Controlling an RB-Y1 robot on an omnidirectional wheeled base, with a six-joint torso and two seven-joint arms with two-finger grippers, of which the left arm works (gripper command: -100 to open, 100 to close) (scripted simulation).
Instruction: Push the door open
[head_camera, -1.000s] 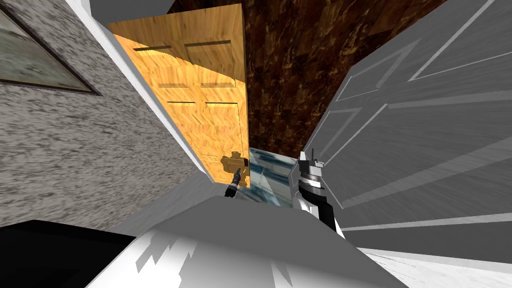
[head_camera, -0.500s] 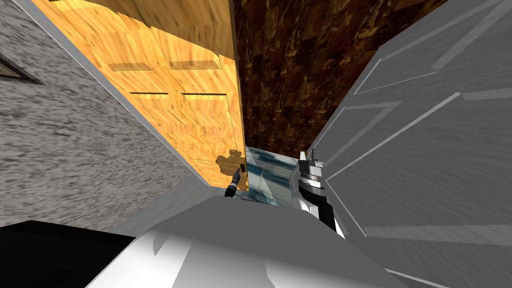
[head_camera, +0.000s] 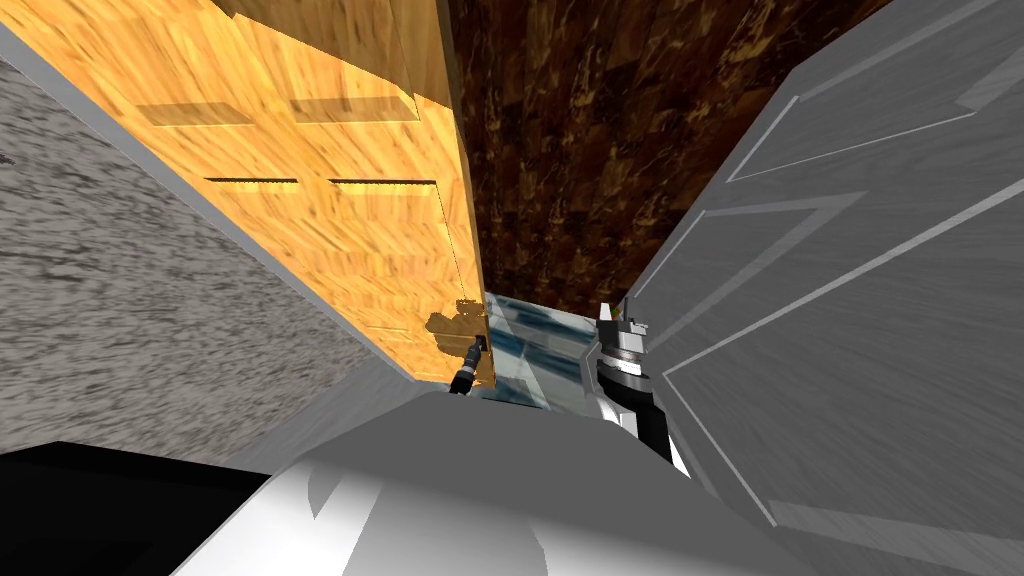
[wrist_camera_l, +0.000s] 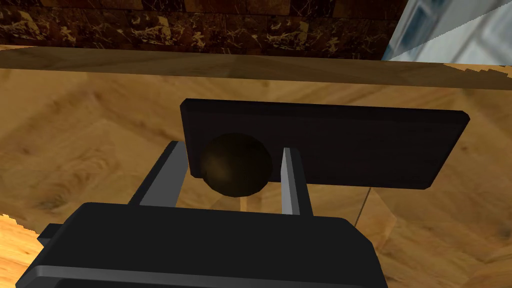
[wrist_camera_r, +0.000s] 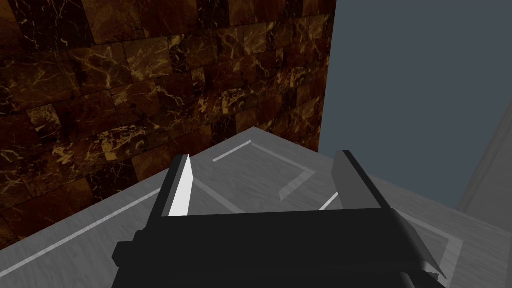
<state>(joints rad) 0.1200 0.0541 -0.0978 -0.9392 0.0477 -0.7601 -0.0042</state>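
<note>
At dark round knob (wrist_camera_l: 236, 167) on black rect. plate (wrist_camera_l: 350, 145), near free edge of orange-tan panelled wood door (head_camera: 350, 220): L gripper (wrist_camera_l: 231, 150) open around knob, one finger each side; door face lies straight ahead of L gripper, long axis upright, leaf ajar; push prob. goes fwd along fingers. R gripper (wrist_camera_r: 265, 155) spread, empty, right of knob by grey panelled door (head_camera: 850, 300); L arm nearer.

Dark brown, gold-veined tiled wall (head_camera: 580, 150) at centre background. Grey panelled surface (head_camera: 850, 300) with pale raised lines at the right, meeting that wall. Speckled grey wall (head_camera: 130, 330) at the left. Glossy blue-white floor (head_camera: 540, 345) between them. Black area (head_camera: 90, 510) at lower left.
</note>
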